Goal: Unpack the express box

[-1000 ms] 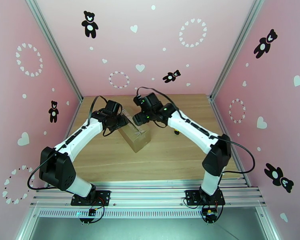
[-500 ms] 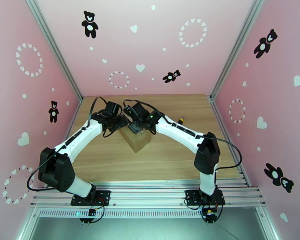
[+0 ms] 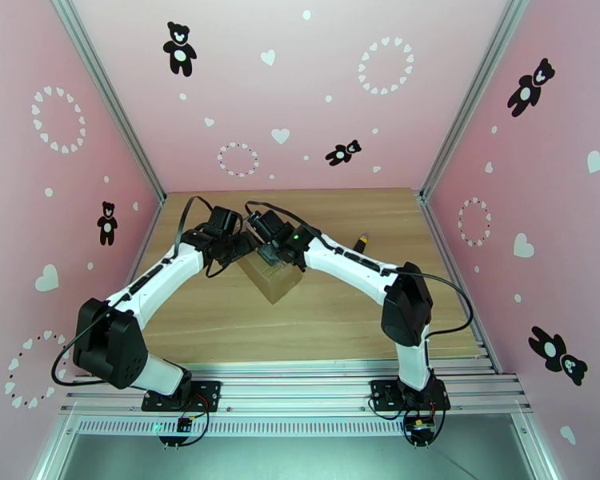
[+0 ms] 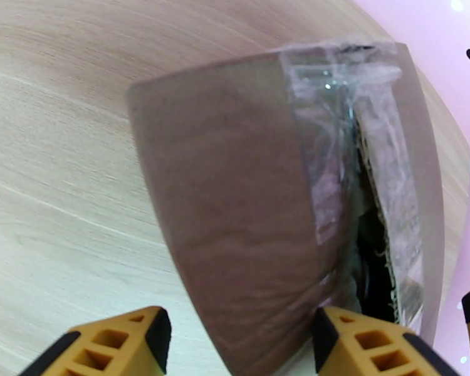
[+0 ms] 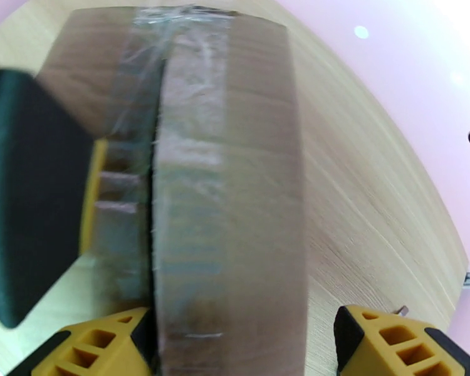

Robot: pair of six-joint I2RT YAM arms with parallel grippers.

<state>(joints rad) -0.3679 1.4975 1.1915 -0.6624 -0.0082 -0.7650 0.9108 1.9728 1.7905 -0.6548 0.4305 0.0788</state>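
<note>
The express box (image 3: 274, 277) is a brown carton lying diagonally mid-table. Its taped top seam (image 4: 360, 202) is slit and gapes dark. My left gripper (image 3: 240, 246) hovers at the box's far-left end; in the left wrist view the left gripper (image 4: 235, 346) is open, straddling the left flap (image 4: 235, 202), its right fingertip (image 4: 366, 343) by the slit. My right gripper (image 3: 273, 253) is right beside it. In the right wrist view the right gripper (image 5: 250, 346) is open astride the right flap (image 5: 232, 183). The box's contents are hidden.
A yellow-black utility knife (image 3: 362, 239) lies on the wooden table (image 3: 340, 314) to the right of the box, behind the right forearm. Pink walls close in the back and both sides. The left gripper's black body (image 5: 22, 202) looms close to the right gripper.
The right arm has swung left and lowered onto the box's far end, ending close beside the left gripper. The left gripper has barely shifted. The box has stayed in place.
</note>
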